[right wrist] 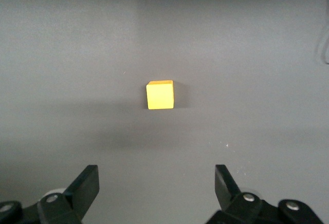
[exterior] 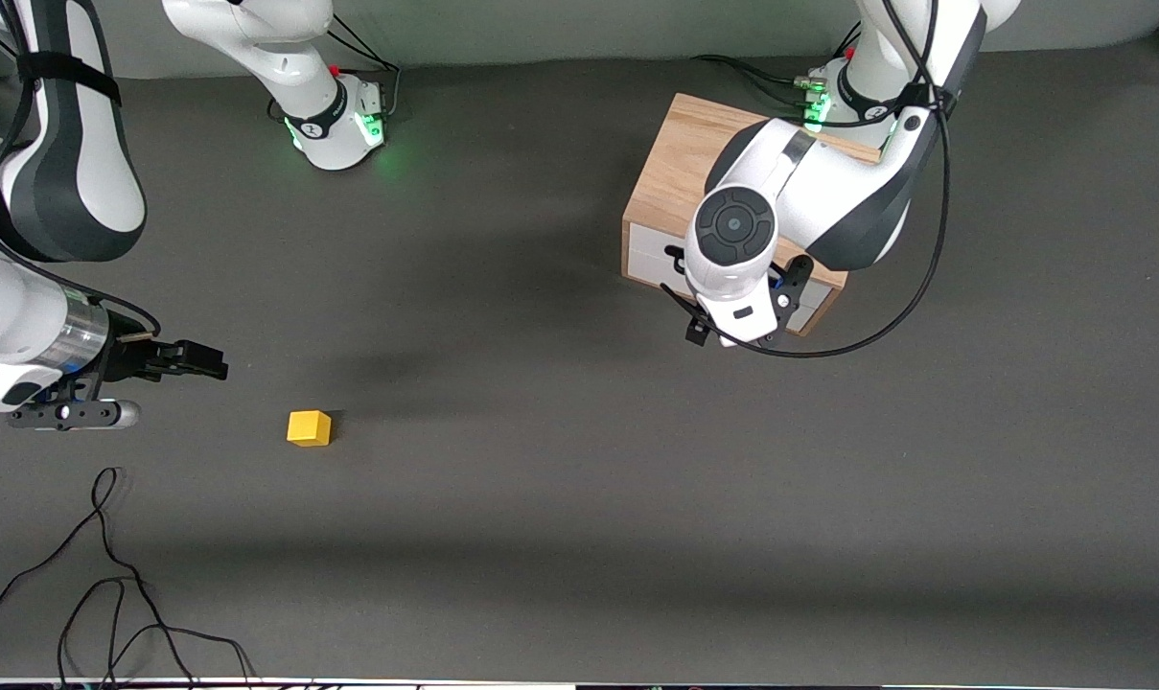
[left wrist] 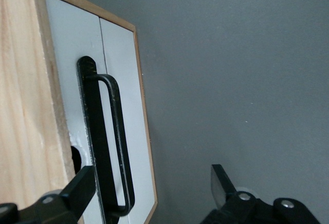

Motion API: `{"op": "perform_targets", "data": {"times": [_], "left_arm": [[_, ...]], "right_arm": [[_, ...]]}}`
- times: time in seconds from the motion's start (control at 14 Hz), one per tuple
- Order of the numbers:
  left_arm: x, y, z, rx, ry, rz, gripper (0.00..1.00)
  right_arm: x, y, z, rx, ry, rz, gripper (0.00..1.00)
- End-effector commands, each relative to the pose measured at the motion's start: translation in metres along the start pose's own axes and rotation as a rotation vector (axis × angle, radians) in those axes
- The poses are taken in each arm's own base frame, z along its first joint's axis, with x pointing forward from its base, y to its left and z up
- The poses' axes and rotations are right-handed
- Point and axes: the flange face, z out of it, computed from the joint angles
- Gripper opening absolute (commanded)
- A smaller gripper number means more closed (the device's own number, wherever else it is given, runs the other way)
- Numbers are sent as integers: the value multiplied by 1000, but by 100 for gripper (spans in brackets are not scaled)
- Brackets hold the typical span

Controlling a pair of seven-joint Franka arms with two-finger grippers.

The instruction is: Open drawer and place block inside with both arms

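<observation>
L claw (left wrist: 149, 188) hung released at drawer (left wrist: 123, 111) handle (left wrist: 110, 142); R claw (right wrist: 154, 185) released over desk (exterior: 579, 498) nr block (right wrist: 160, 95)

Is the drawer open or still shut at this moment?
Shut. The drawer front sits flush in the wooden box; the open left gripper straddles its handle.

My work surface: table (exterior: 579, 537) covered edge to edge in dark grey matte cloth, flat, no visible seams. Soft broad shadows lie across cloth, one wide band nearer front camera, another mid-table; light diffuse, from overhead. Pale grey-green wall strip (exterior: 579, 24) runs along top of front view, where my bases stand. Loose black cable (exterior: 109, 575) coils on cloth at corner nearest front camera, toward my right arm's end. Thin white edge trims table's near border
</observation>
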Motion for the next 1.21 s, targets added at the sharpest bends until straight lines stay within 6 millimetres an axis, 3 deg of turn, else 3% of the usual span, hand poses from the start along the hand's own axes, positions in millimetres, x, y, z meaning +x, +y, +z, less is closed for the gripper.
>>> {"op": "perform_targets", "data": {"times": [0.0,0.21,0.43,0.64,0.93,1.14], "left_arm": [[2,-2,22,12,10,0,100],[1,-5,48,22,8,0,100],[1,-3,63,30,6,-1,100],[-4,1,83,57,2,3,100],[-8,6,89,59,2,11,100],[-7,12,80,38,4,10,100]], "right_arm": [[6,-1,14,-13,15,12,100],[10,-10,34,-13,27,-3,100],[15,-9,63,-12,41,-3,100],[18,-9,78,-12,45,-1,100],[22,-7,96,-13,33,-1,100],[27,-4,111,-18,30,0,100]]}}
